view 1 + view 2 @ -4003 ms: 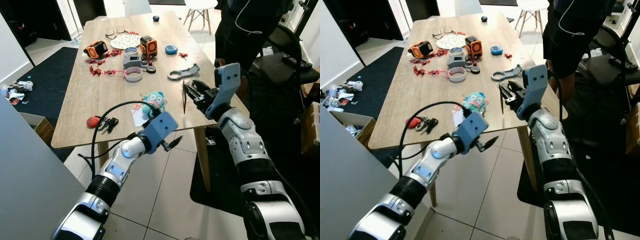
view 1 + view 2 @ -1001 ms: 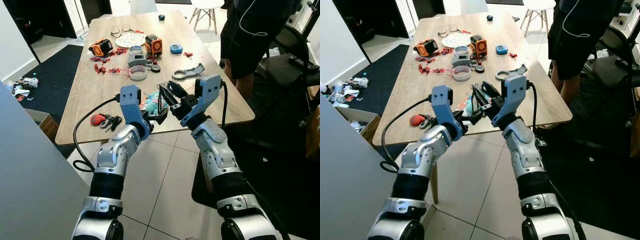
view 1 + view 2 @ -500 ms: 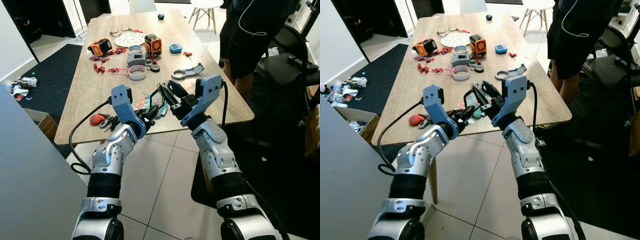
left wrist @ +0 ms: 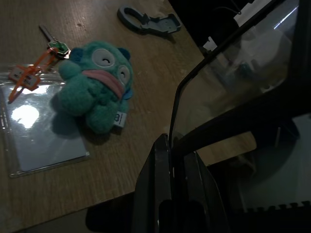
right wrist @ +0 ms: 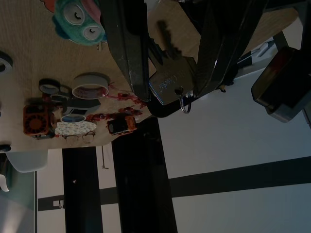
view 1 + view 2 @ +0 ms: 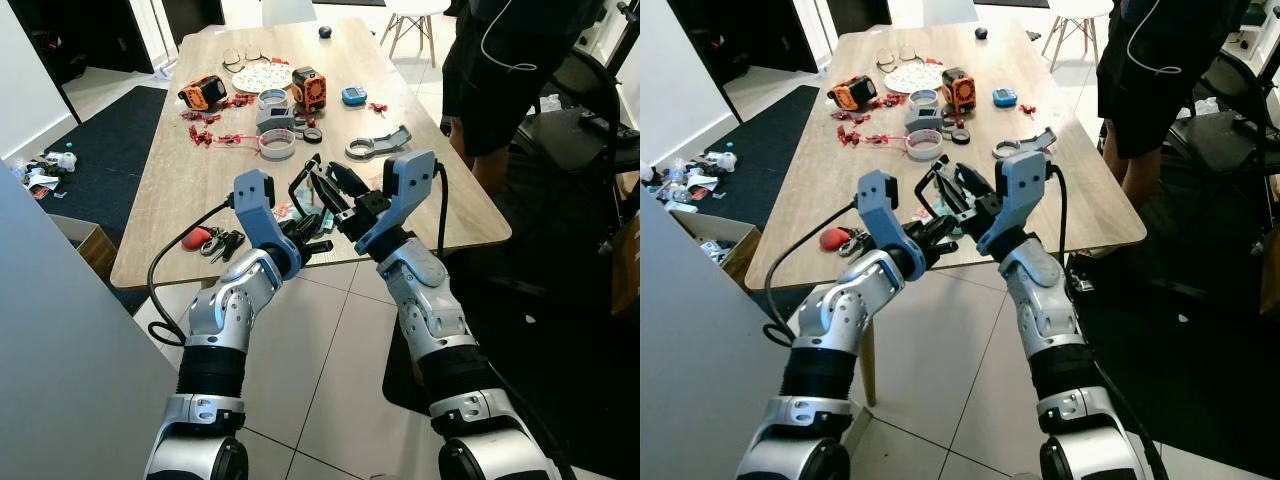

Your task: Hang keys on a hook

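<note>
Wooden table (image 6: 180,200) in front of me: a spare key bunch with a red fob (image 6: 213,241) lies near its left edge. My left gripper (image 6: 318,238) hangs over the near edge, its 2 fingers narrowed and seemingly pinching a black wire loop (image 4: 177,104), I judge to steady it. Beyond sits the teal plush (image 4: 97,85). My right gripper (image 6: 325,182) is open around the silver key (image 5: 170,85), ring hooked on the black loop.
</note>
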Robot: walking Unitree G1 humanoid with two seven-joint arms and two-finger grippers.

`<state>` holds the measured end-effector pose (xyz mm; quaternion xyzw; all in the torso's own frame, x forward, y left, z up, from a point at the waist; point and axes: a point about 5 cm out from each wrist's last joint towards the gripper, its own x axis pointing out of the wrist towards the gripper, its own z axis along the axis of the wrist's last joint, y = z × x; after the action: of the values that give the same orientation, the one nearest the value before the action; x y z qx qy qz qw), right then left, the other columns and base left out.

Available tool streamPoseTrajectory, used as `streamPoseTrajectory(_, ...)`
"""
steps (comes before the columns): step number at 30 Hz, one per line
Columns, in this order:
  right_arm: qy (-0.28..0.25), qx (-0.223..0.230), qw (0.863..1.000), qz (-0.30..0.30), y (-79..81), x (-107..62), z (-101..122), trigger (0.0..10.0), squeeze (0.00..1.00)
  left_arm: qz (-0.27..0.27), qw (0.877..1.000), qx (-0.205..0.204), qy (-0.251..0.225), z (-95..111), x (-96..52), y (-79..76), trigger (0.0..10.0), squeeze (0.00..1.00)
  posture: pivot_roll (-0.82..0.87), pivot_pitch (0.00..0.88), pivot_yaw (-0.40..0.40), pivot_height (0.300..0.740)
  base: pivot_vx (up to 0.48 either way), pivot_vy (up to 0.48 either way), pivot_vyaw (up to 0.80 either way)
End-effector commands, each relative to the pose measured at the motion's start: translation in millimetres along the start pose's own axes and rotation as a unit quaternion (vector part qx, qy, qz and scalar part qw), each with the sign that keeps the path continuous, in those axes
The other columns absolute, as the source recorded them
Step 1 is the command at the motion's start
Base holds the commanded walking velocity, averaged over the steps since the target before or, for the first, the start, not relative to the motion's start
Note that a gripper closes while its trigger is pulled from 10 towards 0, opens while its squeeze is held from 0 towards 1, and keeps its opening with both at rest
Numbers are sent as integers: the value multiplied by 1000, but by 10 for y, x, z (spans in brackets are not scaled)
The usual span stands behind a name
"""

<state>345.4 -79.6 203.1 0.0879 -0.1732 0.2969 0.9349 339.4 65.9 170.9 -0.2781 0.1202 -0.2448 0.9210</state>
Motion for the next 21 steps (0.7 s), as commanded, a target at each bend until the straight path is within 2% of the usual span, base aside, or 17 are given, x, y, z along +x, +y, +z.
streamPoseTrajectory(1,5,-4,1000,-13,-53,-39,-30,10000,0,-26,999,-32,-25,27,50,-159,0,0,-89,95,64,740,0,0,0)
streamPoseTrajectory(4,11,-12,1000,-17,-73,-45,-38,10000,0,-34,998,-31,-33,58,38,-157,0,0,-88,95,63,740,0,0,0)
streamPoseTrajectory(5,16,-15,1000,-20,-86,-43,-43,10000,0,-33,999,-26,-33,62,34,-147,9529,0,-88,95,63,740,0,0,0)
streamPoseTrajectory(6,16,-15,1000,-20,-86,-43,-43,10000,0,-33,999,-26,-33,62,34,-147,9529,0,-88,95,63,740,0,0,0)
streamPoseTrajectory(7,24,-21,999,-25,-103,-40,-52,10000,0,-33,999,-24,-34,68,29,-136,10000,0,-87,96,63,740,0,0,0)
streamPoseTrajectory(10,30,-31,999,-24,-116,-40,-52,10000,0,-35,998,-23,-37,77,20,-126,10000,0,-87,96,64,740,0,0,0)
streamPoseTrajectory(11,29,-40,998,-34,-155,-50,-39,10000,1000,-38,998,-24,-39,83,14,-121,10000,0,-87,98,64,740,0,0,0)
streamPoseTrajectory(17,22,-45,998,-48,-230,-68,10,10000,1000,-40,998,-13,-47,109,4,-105,10000,0,-85,100,63,740,0,0,0)
streamPoseTrajectory(21,16,-64,995,-73,-339,-87,83,10000,1000,-25,998,11,-59,158,-8,-53,10000,0,-86,101,64,740,0,0,0)
